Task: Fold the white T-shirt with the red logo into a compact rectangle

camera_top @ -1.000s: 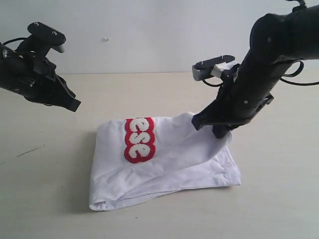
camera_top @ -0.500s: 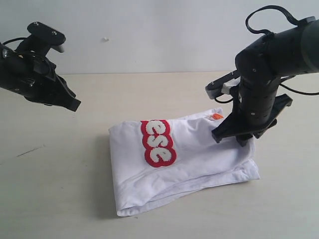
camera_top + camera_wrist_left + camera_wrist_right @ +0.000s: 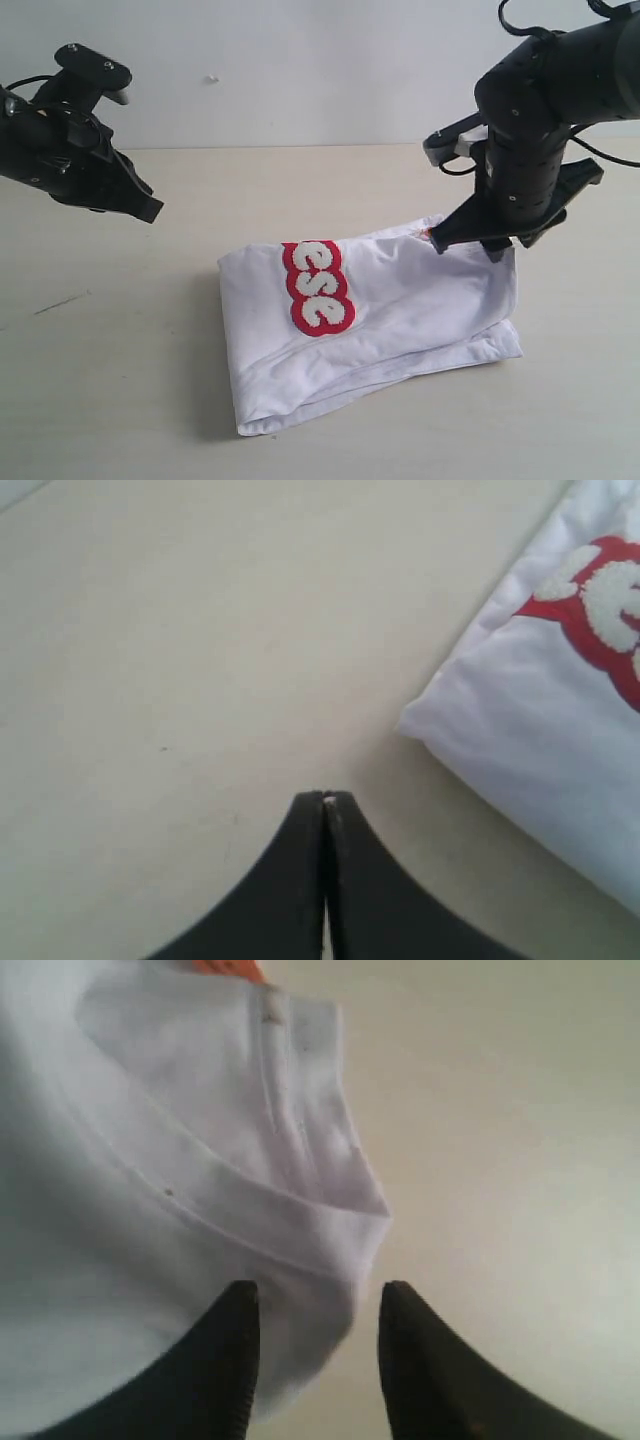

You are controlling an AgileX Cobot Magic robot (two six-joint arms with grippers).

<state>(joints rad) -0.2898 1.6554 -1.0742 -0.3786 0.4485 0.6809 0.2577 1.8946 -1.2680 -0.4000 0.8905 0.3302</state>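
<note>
- Already folded into a loose packet, the white T-shirt (image 3: 400, 310) lies on the table (image 3: 120, 380); the layers along its nearest edge do not line up
- Further in, the red logo (image 3: 318, 285) faces up on the top layer, toward the packet's left end
- At the far right corner, the right gripper (image 3: 468, 248) hangs just above the cloth, jaws apart and gripping nothing; the collar fold and orange tag (image 3: 225, 968) sit just ahead of its fingertips
- Judged from this, a sideways move at that height could catch the raised fold and drag the top layer open, and another fold would likely carry the skewed edges along
- Farthest back, the left gripper (image 3: 148, 210) is pinched closed on nothing, well apart from the shirt, so it cannot pin sliding cloth
</note>
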